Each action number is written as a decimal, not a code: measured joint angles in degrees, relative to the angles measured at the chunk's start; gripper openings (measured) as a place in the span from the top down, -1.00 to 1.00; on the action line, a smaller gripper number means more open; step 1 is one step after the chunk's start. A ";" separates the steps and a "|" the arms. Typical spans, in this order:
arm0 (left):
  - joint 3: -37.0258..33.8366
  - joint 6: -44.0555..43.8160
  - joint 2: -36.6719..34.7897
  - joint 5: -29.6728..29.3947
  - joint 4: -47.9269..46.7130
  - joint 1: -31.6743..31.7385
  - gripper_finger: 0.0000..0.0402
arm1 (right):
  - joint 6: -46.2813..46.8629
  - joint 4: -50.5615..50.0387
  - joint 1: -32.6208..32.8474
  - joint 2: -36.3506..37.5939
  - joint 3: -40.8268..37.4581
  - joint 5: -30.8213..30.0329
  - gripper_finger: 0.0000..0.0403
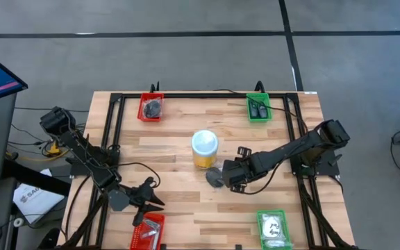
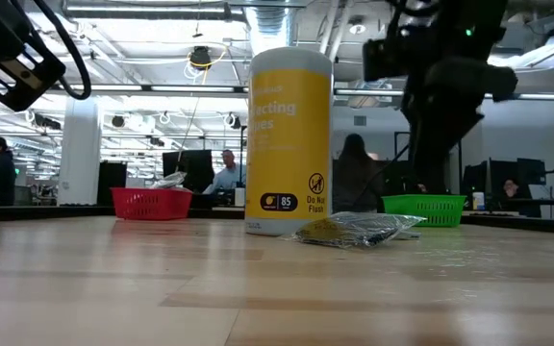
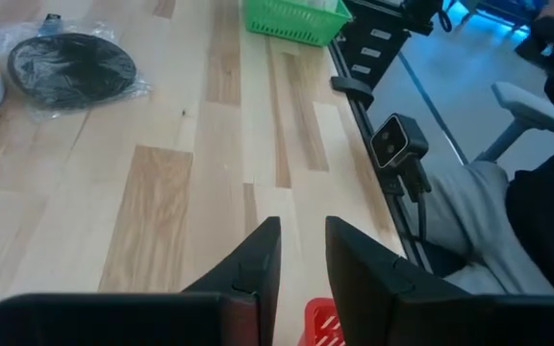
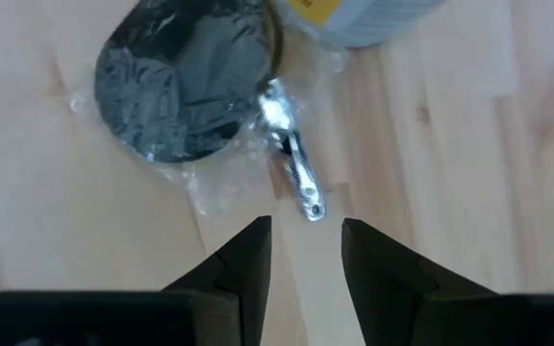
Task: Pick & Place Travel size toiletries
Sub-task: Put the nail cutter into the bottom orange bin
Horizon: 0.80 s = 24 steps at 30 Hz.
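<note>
**Where things sit on my table**

At the middle of the table [image 1: 179, 149] I have the jar [image 1: 205, 150] standing upright. The bagged round piece [image 1: 214, 177] lies flat just beside it, on the near-right side, touching or nearly touching its base. My right gripper [image 1: 233, 178] sits just right of that bag, above the table; my left gripper [image 1: 151, 193] is well apart, near the front left.

Four trays sit toward the corners. The far-left tray [image 1: 150, 107] and far-right tray [image 1: 258, 107] each hold small items, as do the near-left tray [image 1: 148, 231] and near-right tray [image 1: 273, 229].
</note>
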<state>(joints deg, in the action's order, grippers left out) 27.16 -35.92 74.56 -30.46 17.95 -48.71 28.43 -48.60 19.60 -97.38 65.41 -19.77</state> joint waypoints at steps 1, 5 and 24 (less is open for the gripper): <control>0.00 0.04 0.00 0.00 0.22 0.00 0.62 | -0.52 1.23 -0.34 0.00 -0.89 0.41 0.41; 0.00 0.11 0.00 0.01 0.26 0.00 0.62 | -1.34 3.75 -1.72 0.02 -3.75 0.61 0.41; -0.03 2.21 0.00 0.04 1.13 0.00 0.62 | -5.22 25.16 -7.65 10.41 -20.84 7.85 0.41</control>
<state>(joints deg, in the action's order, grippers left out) 27.12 -33.71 74.56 -30.41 19.08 -48.71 23.21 -23.44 11.95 -86.98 44.57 -11.93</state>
